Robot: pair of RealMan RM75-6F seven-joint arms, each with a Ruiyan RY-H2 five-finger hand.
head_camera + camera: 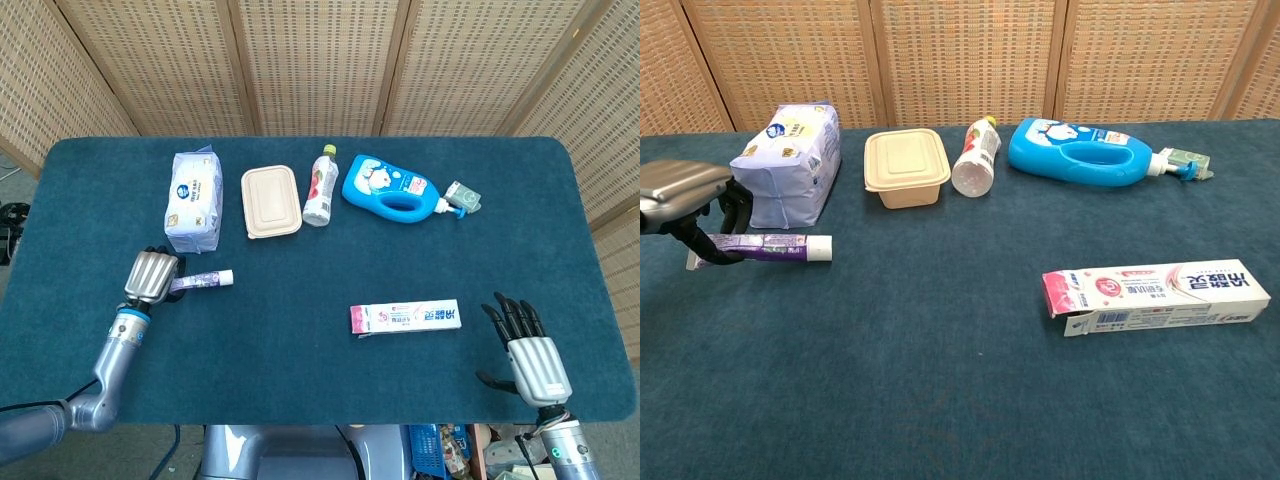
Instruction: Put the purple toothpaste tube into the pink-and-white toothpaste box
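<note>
Here the purple toothpaste tube (765, 246) lies crosswise, white cap pointing right.

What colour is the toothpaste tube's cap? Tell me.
White; the cap shows best in the chest view.

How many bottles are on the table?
2. A small white bottle lies beside the tan lidded box, and a big blue bottle lies to its right. None seem hidden.

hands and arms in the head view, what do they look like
Both hands, left hand and right hand, have ribbed silver metal backs and black fingers. Each wrist carries a blue ring, and the forearms are smooth grey-silver tubes. No sleeves show.
</note>
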